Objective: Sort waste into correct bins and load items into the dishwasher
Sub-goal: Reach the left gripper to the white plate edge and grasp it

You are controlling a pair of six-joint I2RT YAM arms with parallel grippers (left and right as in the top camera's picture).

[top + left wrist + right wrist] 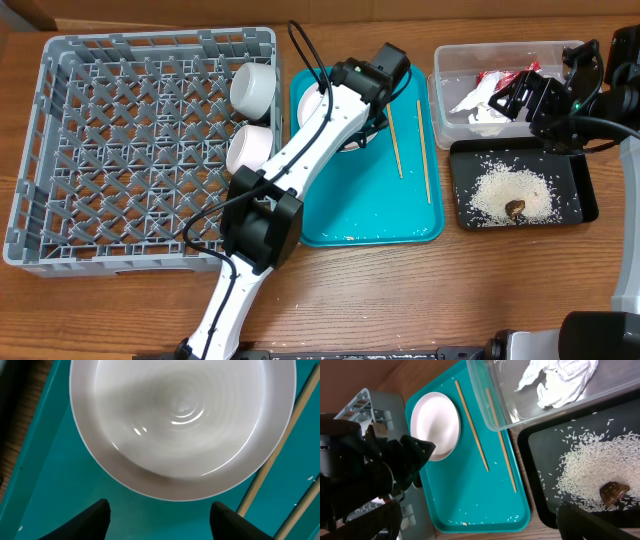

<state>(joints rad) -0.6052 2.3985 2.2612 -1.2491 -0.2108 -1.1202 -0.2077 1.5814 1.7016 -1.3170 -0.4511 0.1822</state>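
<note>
L claw [160,512]: jaws apart, nothing btwn them, only the teal tray [45,460] shows in the gap. Fingertips sit just short of the near rim of the plate [182,425], not touching it.

Plate lies flat, face up, on the left part of the teal tray. It looks glazed, so prob. stiff, smooth and slippery, and it will chip if knocked. Lying flat it gives no hold except at the rim. Best bet: one finger under the lip, one on top, firm pinch, slow lift. Held by one edge it will likely tip.

Two chopsticks [272,455] lie just beside the plate on the right. They are thin and light and lie flat to the tray, so prob. fiddly. Pinch them mid-length.

Rack [130,150] is left of the teal tray, w/ two white dishes [253,87] at its right wall; bowl or cup, can't tell.

R claw [482,517] is wide open and empty. It hangs over the tub [436,100], which holds the napkin [480,105] and wrapper [500,78], and the black tray [575,175], which holds the rice [505,190] and brown lump [516,209].
</note>
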